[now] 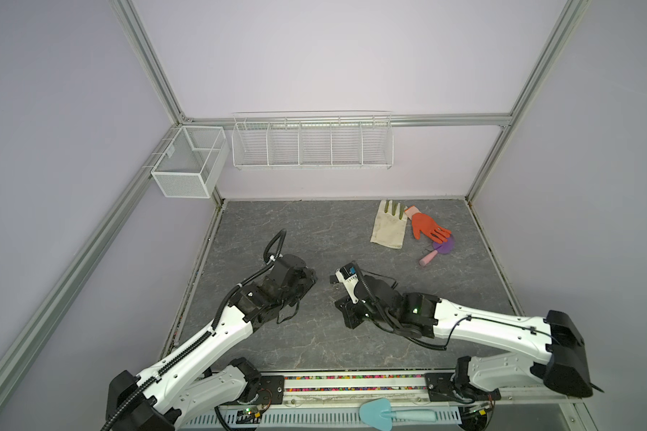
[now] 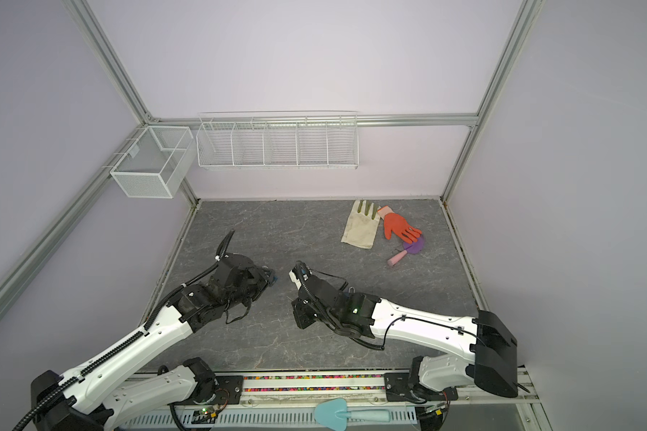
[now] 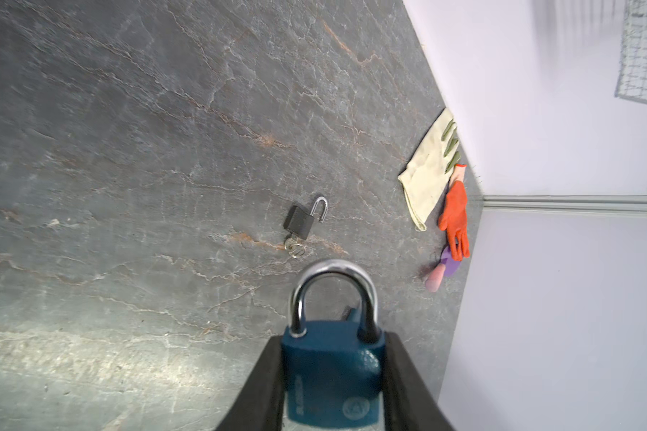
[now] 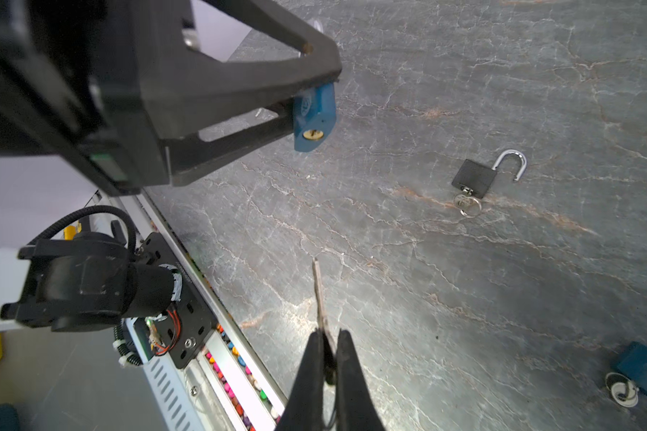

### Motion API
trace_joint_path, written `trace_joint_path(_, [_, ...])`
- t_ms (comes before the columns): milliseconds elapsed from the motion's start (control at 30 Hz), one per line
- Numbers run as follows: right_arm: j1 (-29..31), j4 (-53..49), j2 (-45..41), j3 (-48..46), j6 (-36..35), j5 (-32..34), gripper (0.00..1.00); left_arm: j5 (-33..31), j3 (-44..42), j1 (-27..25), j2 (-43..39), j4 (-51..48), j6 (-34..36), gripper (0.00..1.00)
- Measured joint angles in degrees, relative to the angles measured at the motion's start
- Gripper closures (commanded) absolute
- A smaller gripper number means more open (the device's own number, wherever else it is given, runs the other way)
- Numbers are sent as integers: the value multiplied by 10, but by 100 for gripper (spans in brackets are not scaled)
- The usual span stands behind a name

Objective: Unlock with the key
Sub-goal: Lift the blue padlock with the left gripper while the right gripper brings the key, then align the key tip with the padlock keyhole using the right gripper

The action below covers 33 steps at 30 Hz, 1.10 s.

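Right gripper (image 4: 331,336) with key (image 4: 318,291), mid tabletop (image 4: 464,298)

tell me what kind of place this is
Probably a robot lab test cell: an aluminium frame with lilac walls boxes in the table, a left arm and right arm sit on a rail at its front, and props like a black padlock and orange glove lie about.

In view: blue padlock (image 3: 331,369) base, between left fingers (image 3: 264,384); hidden: key (image 4: 319,294) bow, between right fingers (image 4: 347,373)
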Motion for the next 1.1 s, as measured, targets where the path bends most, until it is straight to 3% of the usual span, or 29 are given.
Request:
trace_joint_path(667, [0,42,72,66,-3,46,94,17,-2,-2,-17,32,-29,91])
trace_joint_path(1100, [-11,40,76,81,-5,58,94,20,-5,-2,-25,38,-30,92])
